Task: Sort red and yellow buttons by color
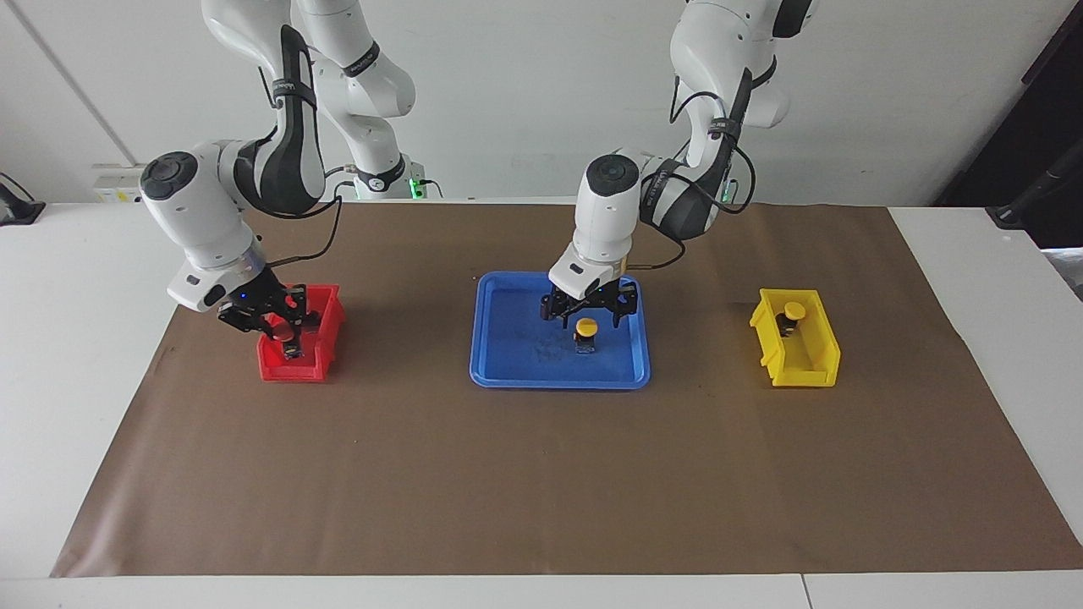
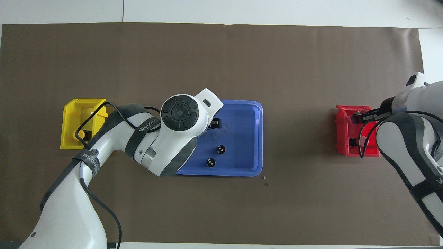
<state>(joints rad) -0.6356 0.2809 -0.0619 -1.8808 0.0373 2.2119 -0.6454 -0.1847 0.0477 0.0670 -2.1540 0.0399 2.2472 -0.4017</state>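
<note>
Now left gripper (image 1: 587, 310), jaws open, straddles yellow domed-cap button (image 1: 585, 330) near blue plastic tray's (image 1: 508, 372) middle: drop straight, close on dark base; right gripper (image 1: 279, 326) in red bin (image 1: 321, 359), jaws unclear.

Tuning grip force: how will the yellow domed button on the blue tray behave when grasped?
The yellow domed button on its dark blocky base looks rigid and probably light. Its rounded cap may slip between fingers; the blocky base seems safer. Standing upright in the blue tray, it might tip if nudged.
</note>
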